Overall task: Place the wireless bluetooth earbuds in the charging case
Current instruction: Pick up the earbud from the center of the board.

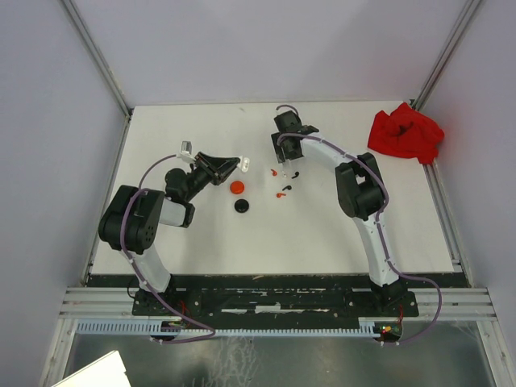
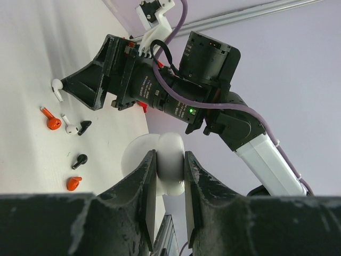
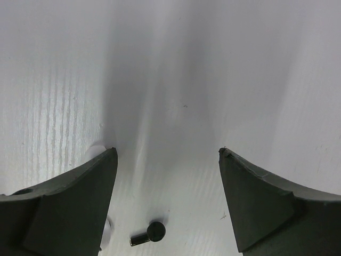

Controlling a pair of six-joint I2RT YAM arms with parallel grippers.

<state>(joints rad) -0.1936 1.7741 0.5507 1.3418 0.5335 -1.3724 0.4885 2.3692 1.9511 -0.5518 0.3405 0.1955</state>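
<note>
Overhead I see the whole surface (image 1: 322, 234); my left wrist looks across it, my right close down; all share earbuds (image 1: 280, 194).

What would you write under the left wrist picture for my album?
Left gripper pinches a white charging case while tiny red, white and black earbuds lie on the table.

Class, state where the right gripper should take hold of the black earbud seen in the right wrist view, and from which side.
Probably the round head of the black earbud, taken from straight above. It lies flat on the table with its thin stem pointing sideways, between the fingers of the open right gripper.
</note>
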